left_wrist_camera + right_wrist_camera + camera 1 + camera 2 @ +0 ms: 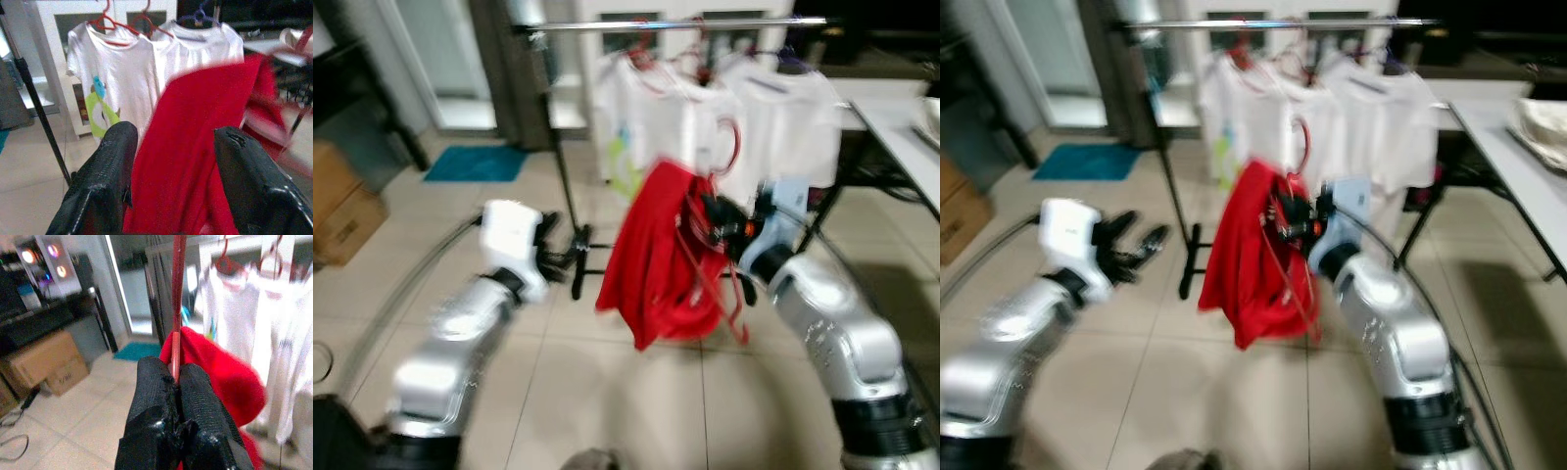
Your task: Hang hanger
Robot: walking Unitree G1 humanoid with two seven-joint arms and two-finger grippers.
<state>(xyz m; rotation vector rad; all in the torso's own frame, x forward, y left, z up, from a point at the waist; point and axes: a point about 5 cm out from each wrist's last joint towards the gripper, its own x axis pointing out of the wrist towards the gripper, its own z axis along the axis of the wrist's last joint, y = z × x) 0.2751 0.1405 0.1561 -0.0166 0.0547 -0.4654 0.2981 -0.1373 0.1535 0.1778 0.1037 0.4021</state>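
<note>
Right now the right gripper (175, 382) is pinched tight on the red hanger (176, 308), which carries a red shirt (658, 257) draped and bunched below it, held in mid-air near the rail (685, 23) but well under it. The left gripper (1131, 250) is spread wide with nothing in it, out to the left of the shirt, low beside the rack's upright pole (560, 166). White shirts (705, 117) already fill the middle of the rail on their own hangers, so the step, as I judge it, is to lift the hanger above rail height and drop its hook over a bare stretch; the left part of the rail looks freest. The hook seems to sit well above the pinch point, so it may swing; raising slowly and keeping the wire upright should help. Blur hides the hook's heading, so check it before lowering. The shirt hangs lopsided and could slip off if jerked.
</note>
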